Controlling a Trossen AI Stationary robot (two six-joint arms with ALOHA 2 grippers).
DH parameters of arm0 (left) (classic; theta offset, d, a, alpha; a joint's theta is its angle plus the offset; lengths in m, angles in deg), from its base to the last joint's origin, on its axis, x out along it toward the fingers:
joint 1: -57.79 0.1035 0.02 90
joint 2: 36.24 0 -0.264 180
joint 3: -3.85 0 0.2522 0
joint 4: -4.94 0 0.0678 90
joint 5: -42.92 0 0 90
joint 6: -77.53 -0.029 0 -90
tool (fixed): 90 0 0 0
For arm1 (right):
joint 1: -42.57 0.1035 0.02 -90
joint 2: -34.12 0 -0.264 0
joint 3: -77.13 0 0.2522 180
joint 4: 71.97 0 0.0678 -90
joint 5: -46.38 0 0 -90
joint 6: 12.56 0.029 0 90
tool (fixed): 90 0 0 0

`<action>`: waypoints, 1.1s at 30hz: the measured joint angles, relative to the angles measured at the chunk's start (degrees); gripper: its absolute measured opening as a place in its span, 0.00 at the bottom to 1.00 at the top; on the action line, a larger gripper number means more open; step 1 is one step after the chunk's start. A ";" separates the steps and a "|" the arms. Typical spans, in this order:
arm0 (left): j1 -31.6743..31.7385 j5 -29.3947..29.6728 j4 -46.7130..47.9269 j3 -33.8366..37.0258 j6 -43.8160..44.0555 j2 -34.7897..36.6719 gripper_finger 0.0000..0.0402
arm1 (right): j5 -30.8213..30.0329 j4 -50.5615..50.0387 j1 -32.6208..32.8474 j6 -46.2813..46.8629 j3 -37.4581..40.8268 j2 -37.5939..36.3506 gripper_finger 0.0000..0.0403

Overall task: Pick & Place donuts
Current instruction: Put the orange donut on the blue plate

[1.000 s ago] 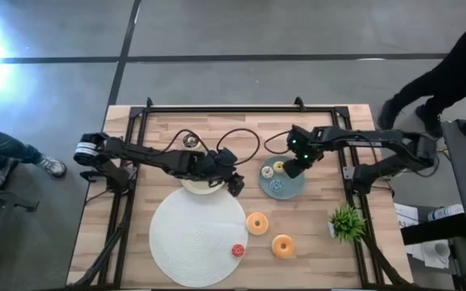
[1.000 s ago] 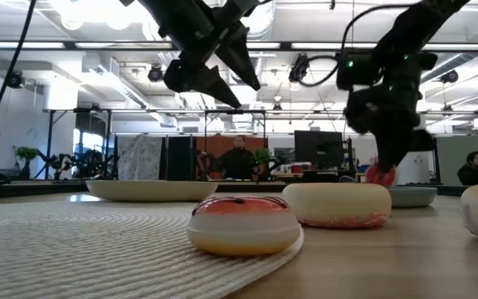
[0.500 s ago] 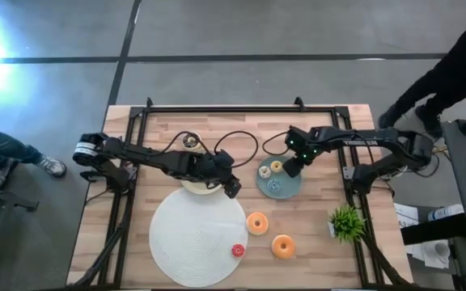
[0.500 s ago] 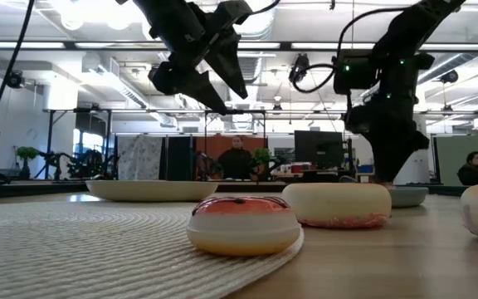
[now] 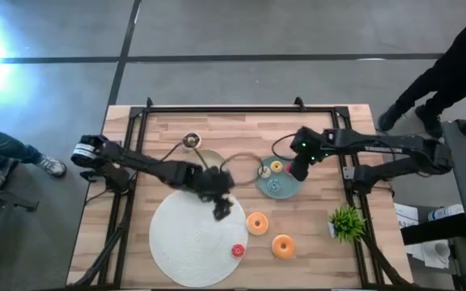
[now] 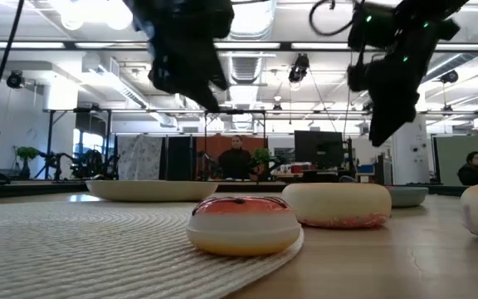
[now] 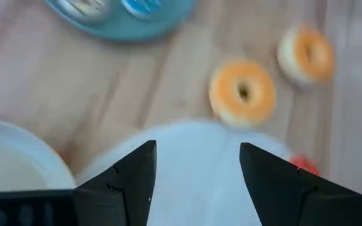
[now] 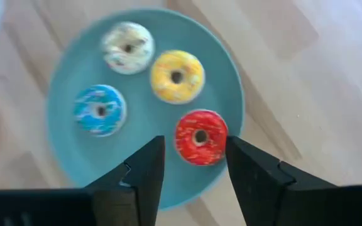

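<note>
Item 1, left gripper (image 5: 221, 207): I logged it above the white mat (image 5: 180, 242), near the mat's 1 o'clock edge, jaws apart and holding nothing, as my left wrist view showed.

Item 2, right gripper (image 8: 193, 164): I found it raised over the teal plate (image 5: 285, 190) at the plate's 2 o'clock side, jaws spread and empty.

Item 3, teal plate contents: four donuts. I counted a red donut (image 8: 200, 137), a yellow donut (image 8: 176, 76), a blue donut (image 8: 99, 110) and a white sprinkled donut (image 8: 127, 47), all lying flat and apart from one another.

Item 4, loose donuts on the wooden surface (image 5: 314, 250): an orange donut (image 5: 256, 223) sat just beside the mat's 3 o'clock edge; a second orange donut (image 5: 282, 246) lay near it, toward 5 o'clock.

Item 5: a small red-iced donut (image 5: 238, 250) rested on the mat at its 4 o'clock rim.

Item 6: a beige plate (image 5: 209, 160) at the mat's 12 o'clock, partly under the left arm.

Item 7: a green plant (image 5: 347, 221) at the surface's right edge.
</note>
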 joint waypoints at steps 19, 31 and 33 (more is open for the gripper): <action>-12.25 -2.67 -13.11 -2.28 7.15 -14.39 0.48 | -7.74 -4.56 23.28 18.79 3.08 -6.81 0.39; -14.96 -1.97 -1.33 -17.09 8.38 -27.61 0.48 | -10.50 -4.77 30.04 24.30 3.08 -6.90 0.39; -14.94 -1.95 -1.55 -17.59 8.45 -27.82 0.46 | -10.59 -4.75 30.19 24.43 3.08 -6.90 0.39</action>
